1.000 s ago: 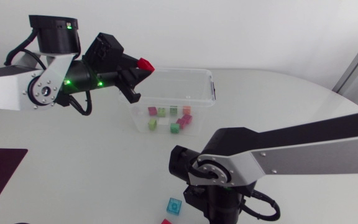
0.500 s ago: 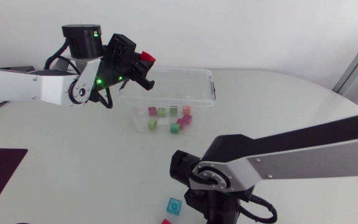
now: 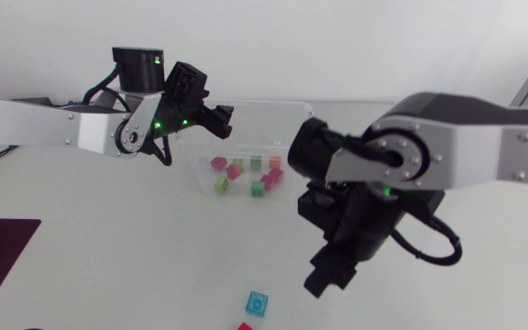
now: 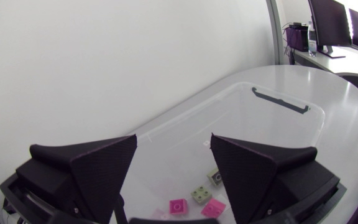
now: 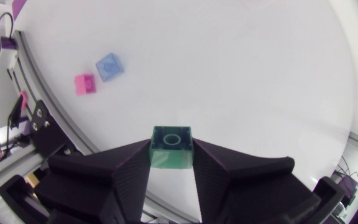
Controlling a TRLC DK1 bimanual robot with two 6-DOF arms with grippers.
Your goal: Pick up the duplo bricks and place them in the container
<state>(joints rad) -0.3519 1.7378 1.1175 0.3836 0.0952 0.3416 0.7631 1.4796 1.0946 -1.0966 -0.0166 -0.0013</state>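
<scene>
White table [image 3: 108, 238]: right gripper [image 5: 171, 152] pinches a green brick [image 5: 171, 140] well apart from the container [image 3: 282, 115]; left gripper [image 4: 173, 149] gapes empty over it

Container [image 3: 269, 119]: clear plastic tub, upright, open-topped, at the far side of the table. On its floor lies a loose cluster of small bricks [image 3: 258, 189] (pink, green, one orange), none stacked. Green brick [image 5: 172, 147]: hollow underside showing, clamped between the fingers of the right gripper [image 5: 171, 163], off the table. Blue brick [image 5: 109, 66] and pink brick [image 5: 84, 84]: flat on the table, just beside each other, well apart from the container.
</scene>
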